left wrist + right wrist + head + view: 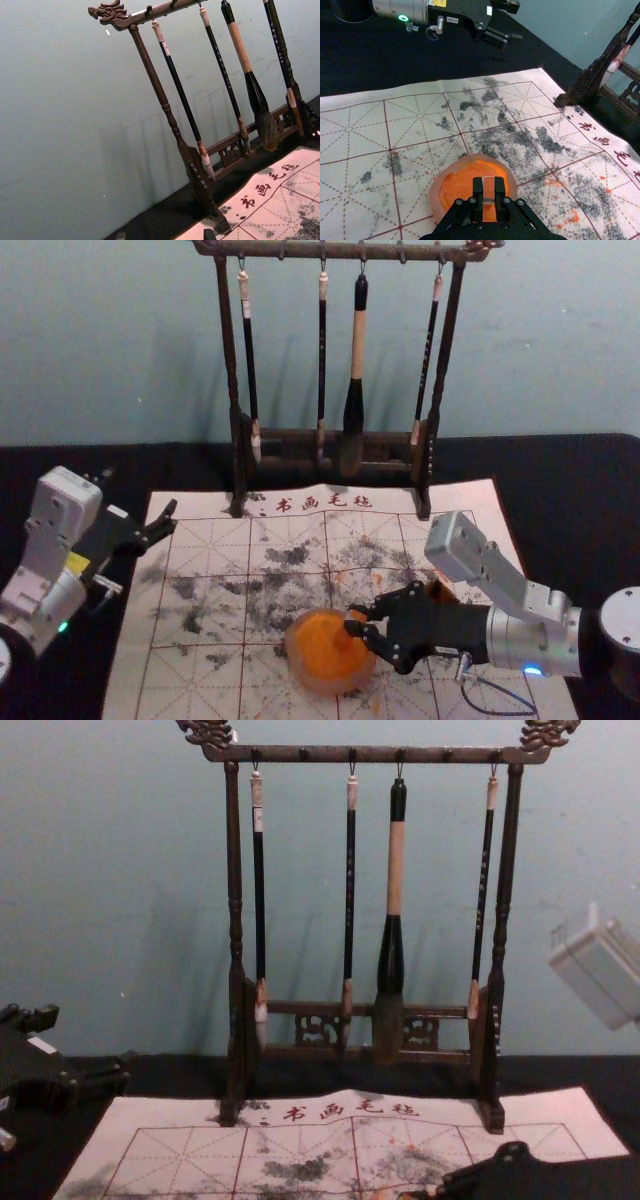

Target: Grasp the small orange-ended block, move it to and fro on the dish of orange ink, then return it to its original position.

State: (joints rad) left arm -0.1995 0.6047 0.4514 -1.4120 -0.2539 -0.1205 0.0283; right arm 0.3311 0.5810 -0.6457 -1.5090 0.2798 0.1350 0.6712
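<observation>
Gripping a small block with an orange-pink end and a silver band [488, 189], an Alpha Bot 2 robot's right hand [353, 620] reached in from its right and held the piece over a round, pale-rimmed dish [332, 687] of bright orange ink [318, 642]. The right hand was clamped on the block, one black finger on each side; whether its lower end touched the ink could not be told. The dish sat on a white calligraphy mat [200, 630] printed with a red grid and red characters, and marked with black smudges and orange spots.

At the robot's left, the left hand [173, 517] hung idle near the mat's left edge, well apart from the dish, its fingers parted. Partly hidden behind the right hand was a brown, orange-tinged object [440, 591].

At the far side of the mat stood a dark carved wooden rack [300, 754] with dragon-head ends, set on a black desk [60, 465] before a pale blue-green wall [100, 350]. Four brushes hung from its bar: three slim ones with black handles [259, 900] and, between two of them, a thick brush with a tan and black handle [395, 870].
</observation>
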